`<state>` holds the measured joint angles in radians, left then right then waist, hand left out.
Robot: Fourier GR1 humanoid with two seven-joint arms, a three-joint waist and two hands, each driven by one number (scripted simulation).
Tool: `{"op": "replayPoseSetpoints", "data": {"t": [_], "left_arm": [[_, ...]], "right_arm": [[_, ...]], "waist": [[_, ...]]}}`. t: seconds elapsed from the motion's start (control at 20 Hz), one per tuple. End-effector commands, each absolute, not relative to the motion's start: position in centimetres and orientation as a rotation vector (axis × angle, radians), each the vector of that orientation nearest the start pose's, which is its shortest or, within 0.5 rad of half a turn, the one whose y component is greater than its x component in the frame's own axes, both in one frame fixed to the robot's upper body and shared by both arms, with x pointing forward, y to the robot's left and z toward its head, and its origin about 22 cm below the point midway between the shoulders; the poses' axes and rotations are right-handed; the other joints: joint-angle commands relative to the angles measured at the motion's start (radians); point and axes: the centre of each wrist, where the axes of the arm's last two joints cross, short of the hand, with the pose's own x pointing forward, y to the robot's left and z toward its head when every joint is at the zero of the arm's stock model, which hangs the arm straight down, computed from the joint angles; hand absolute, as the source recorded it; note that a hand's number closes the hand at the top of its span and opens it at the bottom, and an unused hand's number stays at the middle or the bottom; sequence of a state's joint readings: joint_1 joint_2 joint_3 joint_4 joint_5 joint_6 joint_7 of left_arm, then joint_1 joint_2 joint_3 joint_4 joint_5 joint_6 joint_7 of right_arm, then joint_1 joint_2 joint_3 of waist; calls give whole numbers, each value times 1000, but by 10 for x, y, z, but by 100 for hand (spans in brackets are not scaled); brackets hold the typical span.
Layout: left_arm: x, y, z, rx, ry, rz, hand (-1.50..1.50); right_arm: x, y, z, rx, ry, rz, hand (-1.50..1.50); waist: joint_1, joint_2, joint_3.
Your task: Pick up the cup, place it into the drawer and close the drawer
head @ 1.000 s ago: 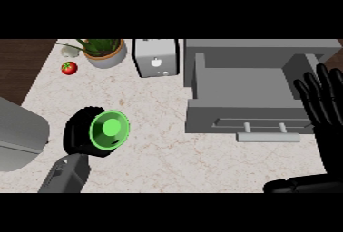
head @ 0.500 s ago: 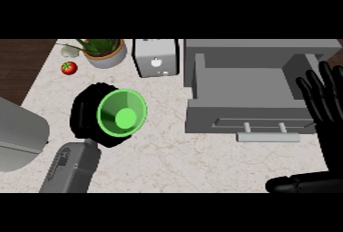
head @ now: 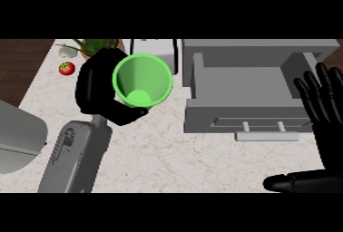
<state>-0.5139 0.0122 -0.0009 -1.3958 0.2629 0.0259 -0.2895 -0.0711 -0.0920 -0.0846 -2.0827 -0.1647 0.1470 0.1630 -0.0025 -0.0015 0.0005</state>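
Observation:
My left hand (head: 100, 93) is curled round a bright green cup (head: 142, 80) and holds it above the counter, its mouth facing up toward the view. The cup hangs just left of the open grey drawer (head: 248, 115), whose front carries a pale bar handle (head: 267, 135). The drawer's inside shows bare grey. My right hand (head: 325, 102) rests open at the right edge, fingers pointing up beside the drawer's right side, with the thumb low at the bottom right.
A tomato (head: 66, 68) lies at the counter's back left near a potted plant (head: 99, 45). A white toaster (head: 155, 49) stands behind the cup. A grey rounded object (head: 17, 136) fills the left edge. The cabinet body (head: 261, 47) sits behind the drawer.
My left hand has lifted the cup and carried it up and to the right, closer to the drawer; it now looks larger. The right hand has stayed still.

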Motion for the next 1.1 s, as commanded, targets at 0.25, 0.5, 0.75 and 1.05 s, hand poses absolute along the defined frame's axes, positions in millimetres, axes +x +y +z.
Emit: {"op": "replayPoseSetpoints", "data": {"t": [0.25, 0.5, 0.75, 1.05], "left_arm": [[368, 121, 168, -325, -2099, 18, 150], [388, 89, 180, -310, -2086, -31, 150], [392, 75, 181, -282, -2052, -105, 150], [412, 47, 183, -244, -2026, -104, 150]], "right_arm": [[225, -249, 130, 129, -1998, 127, -150], [211, -253, 129, 122, -1987, 127, -150], [226, -261, 136, 125, -1992, 140, -150], [218, -238, 131, 146, -1974, 157, -150]], "waist": [[-1, 1, 0], [-11, 2, 0], [-7, 2, 0], [-19, 4, 0]]}}
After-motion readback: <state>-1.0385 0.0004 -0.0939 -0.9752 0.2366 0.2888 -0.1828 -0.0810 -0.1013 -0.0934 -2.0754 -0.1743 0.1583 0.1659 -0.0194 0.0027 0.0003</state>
